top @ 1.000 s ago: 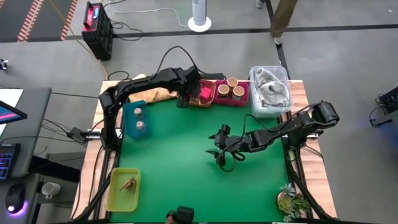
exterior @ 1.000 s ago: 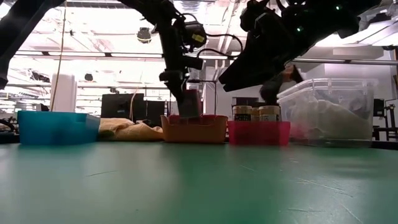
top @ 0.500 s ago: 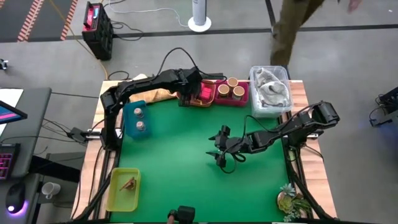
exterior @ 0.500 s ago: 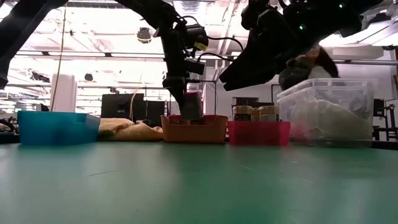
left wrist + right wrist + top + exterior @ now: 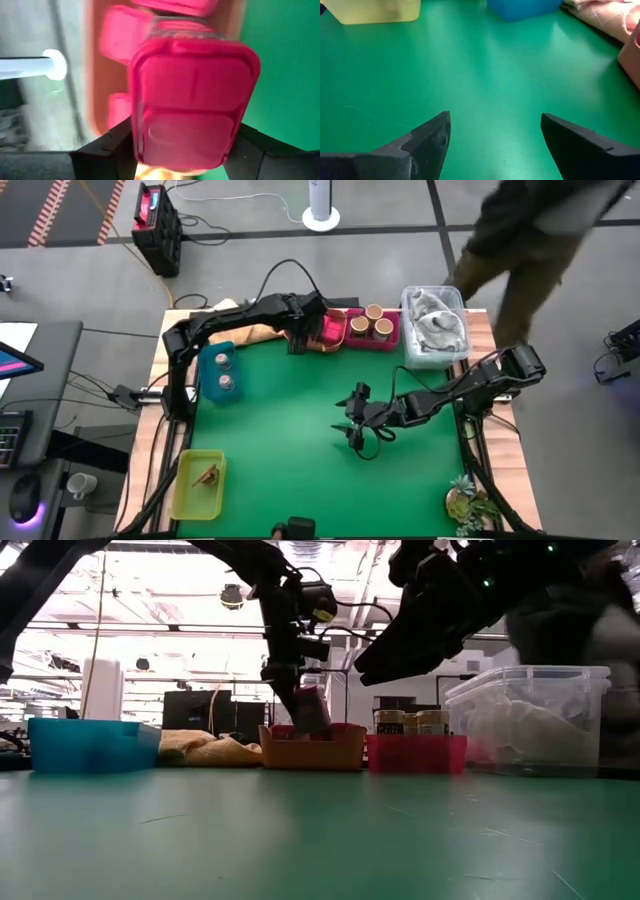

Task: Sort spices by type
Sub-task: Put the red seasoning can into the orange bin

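Observation:
My left gripper (image 5: 299,337) is over the orange tray (image 5: 312,748) at the far edge, shut on a pink-red cube box (image 5: 192,100). More pink-red boxes (image 5: 327,328) lie in that tray. Tan round jars (image 5: 368,324) stand in the magenta tray (image 5: 415,753). Two small shakers (image 5: 224,371) stand in the teal tray (image 5: 212,380). The brown twiggy piece (image 5: 207,476) lies in the yellow-green tray (image 5: 185,492). My right gripper (image 5: 352,426) hangs open over the green mat at mid-table, right of centre, touching nothing. My left gripper pinches the pink-red box between its two fingers (image 5: 107,145), one on each opposite side wall (image 5: 137,135). The fingers come from above, pointing down. The box (image 5: 311,710) is tilted, its lower end dipping behind the orange tray's rim; whether it touches the tray I cannot tell.
A clear plastic bin (image 5: 436,330) with grey cloth stands at the far right corner. A pale yellow cloth (image 5: 256,332) lies at the far edge, left of the orange tray. A small plant (image 5: 468,501) sits at the near right corner. A person (image 5: 530,240) walks beyond the far edge.
My left gripper has sunk a little with the pink-red box over the orange tray, and the box now leans more. A person has walked past beyond the table's far edge toward the right.

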Available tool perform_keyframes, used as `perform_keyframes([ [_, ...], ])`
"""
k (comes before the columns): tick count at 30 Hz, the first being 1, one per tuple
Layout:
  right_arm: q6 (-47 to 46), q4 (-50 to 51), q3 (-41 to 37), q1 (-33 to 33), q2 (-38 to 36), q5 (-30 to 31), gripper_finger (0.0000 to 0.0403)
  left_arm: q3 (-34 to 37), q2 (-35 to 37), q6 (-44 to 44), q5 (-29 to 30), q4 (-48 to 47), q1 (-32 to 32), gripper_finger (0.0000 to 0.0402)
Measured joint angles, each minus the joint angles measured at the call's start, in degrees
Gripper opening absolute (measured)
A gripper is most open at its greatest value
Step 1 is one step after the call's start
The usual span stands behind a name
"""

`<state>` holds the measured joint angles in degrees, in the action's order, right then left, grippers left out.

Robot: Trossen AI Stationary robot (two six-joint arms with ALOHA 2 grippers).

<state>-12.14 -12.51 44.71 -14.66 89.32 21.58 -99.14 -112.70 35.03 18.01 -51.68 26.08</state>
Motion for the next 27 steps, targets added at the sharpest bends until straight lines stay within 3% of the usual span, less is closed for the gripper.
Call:
perform_keyframes([
  [27,-0.04,-0.01,0.00,-0.74,0.00,0.00,0.0336,0.09,-0.07,-1.05,-0.16,-0.58,0.51,0.0225],
])
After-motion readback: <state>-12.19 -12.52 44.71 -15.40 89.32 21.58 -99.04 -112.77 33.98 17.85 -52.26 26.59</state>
